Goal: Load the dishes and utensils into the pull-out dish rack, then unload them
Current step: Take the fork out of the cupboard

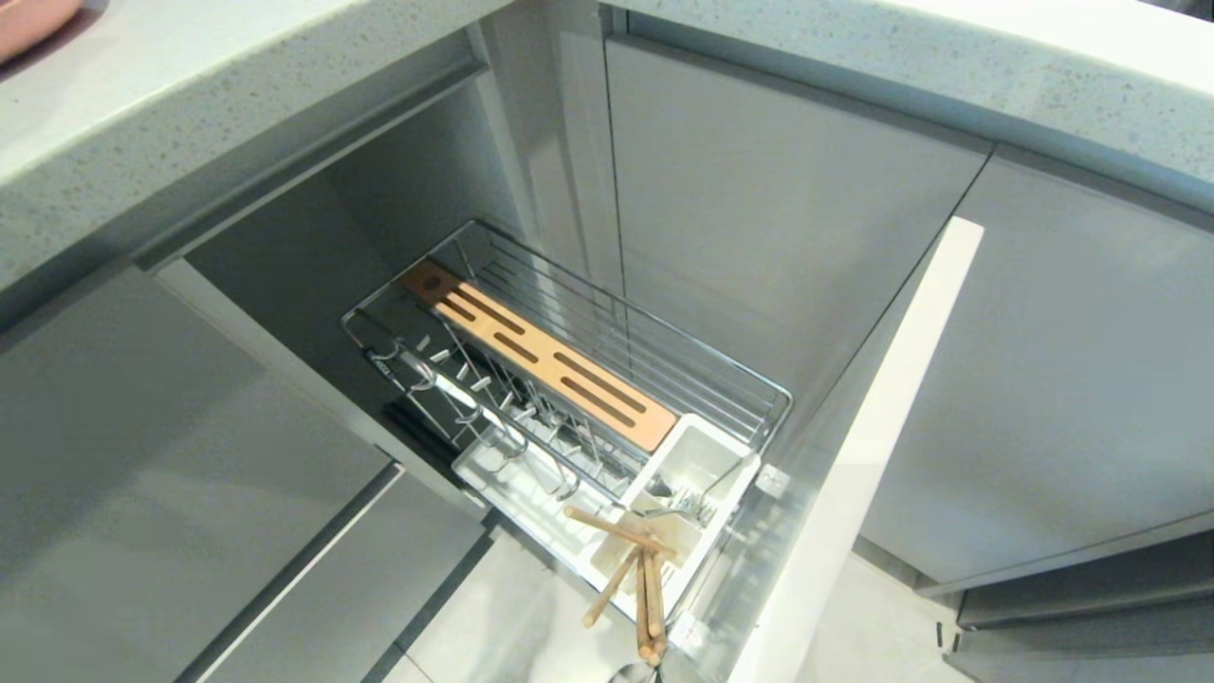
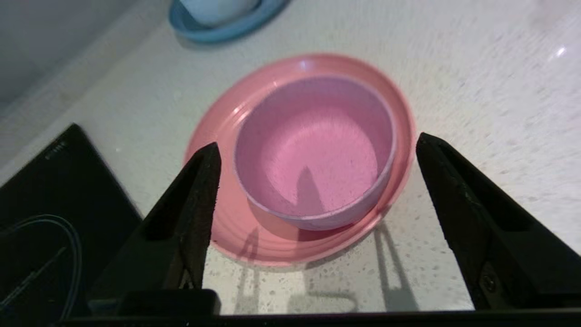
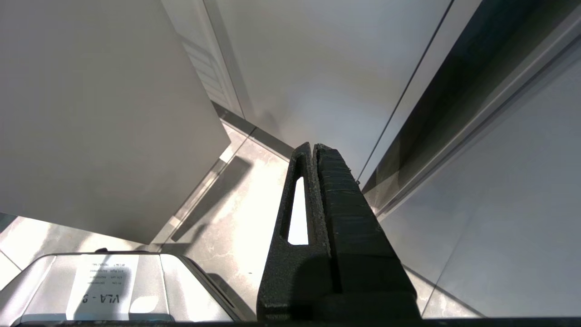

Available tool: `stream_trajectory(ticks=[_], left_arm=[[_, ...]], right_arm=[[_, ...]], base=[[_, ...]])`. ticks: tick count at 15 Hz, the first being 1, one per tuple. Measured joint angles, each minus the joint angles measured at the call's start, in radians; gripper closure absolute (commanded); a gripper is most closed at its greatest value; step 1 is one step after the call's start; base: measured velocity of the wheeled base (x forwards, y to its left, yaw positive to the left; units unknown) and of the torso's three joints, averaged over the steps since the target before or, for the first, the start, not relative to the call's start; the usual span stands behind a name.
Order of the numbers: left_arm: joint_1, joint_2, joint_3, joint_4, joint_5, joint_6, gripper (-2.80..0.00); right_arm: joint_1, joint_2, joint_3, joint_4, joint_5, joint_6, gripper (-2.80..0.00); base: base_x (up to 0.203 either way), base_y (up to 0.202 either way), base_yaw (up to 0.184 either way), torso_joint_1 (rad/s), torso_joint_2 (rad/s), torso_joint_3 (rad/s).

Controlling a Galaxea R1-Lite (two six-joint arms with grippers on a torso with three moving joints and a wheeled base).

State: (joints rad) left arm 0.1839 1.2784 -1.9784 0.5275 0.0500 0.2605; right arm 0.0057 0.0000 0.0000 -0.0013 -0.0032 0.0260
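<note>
In the left wrist view the pink bowl (image 2: pixel 317 150) sits inside the pink plate (image 2: pixel 227 227) on a speckled white counter. My left gripper (image 2: pixel 316 141) hovers over them, open, one finger on each side of the bowl and touching neither dish. In the head view the pull-out dish rack (image 1: pixel 664 332) stands pulled out, and no plate or bowl stands between its prongs. Wooden chopsticks (image 1: pixel 621 536) lean out of its white utensil box (image 1: pixel 707 446), beside a silver fork-like utensil (image 1: pixel 692 503). My right gripper (image 3: pixel 314 146) hangs shut and parked by the cabinets.
A blue plate (image 2: pixel 227 27) holding a pale bowl lies farther along the counter. A black cooktop (image 2: pixel 45 204) borders the pink plate. The rack's pale grey front panel (image 1: pixel 854 455) juts out from grey cabinet fronts. A pink rim (image 1: pixel 28 19) shows on the countertop's corner.
</note>
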Motion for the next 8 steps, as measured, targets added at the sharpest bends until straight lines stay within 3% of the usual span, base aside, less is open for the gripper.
stream_trajectory(ticks=[1, 2, 4, 8], left_arm=[[-0.011, -0.03, 0.004, -0.02, -0.001, -0.024, -2.8], [-0.026, -0.063, 0.016, -0.046, -0.001, -0.062, 0.0], [-0.063, -0.133, 0.044, -0.101, -0.002, -0.156, 0.0], [-0.121, -0.276, 0.111, -0.216, 0.003, -0.526, 0.0]], right_arm=[[0.0, 0.0, 0.0, 0.0, 0.0, 0.0, 0.0], [0.0, 0.0, 0.0, 0.0, 0.0, 0.0, 0.0], [0.0, 0.0, 0.0, 0.0, 0.0, 0.0, 0.0], [0.0, 0.0, 0.0, 0.0, 0.0, 0.0, 0.0]], base=[[0.0, 0.0, 0.0, 0.0, 0.0, 0.0], [0.0, 0.0, 0.0, 0.0, 0.0, 0.0], [0.0, 0.0, 0.0, 0.0, 0.0, 0.0], [0.0, 0.0, 0.0, 0.0, 0.0, 0.0]])
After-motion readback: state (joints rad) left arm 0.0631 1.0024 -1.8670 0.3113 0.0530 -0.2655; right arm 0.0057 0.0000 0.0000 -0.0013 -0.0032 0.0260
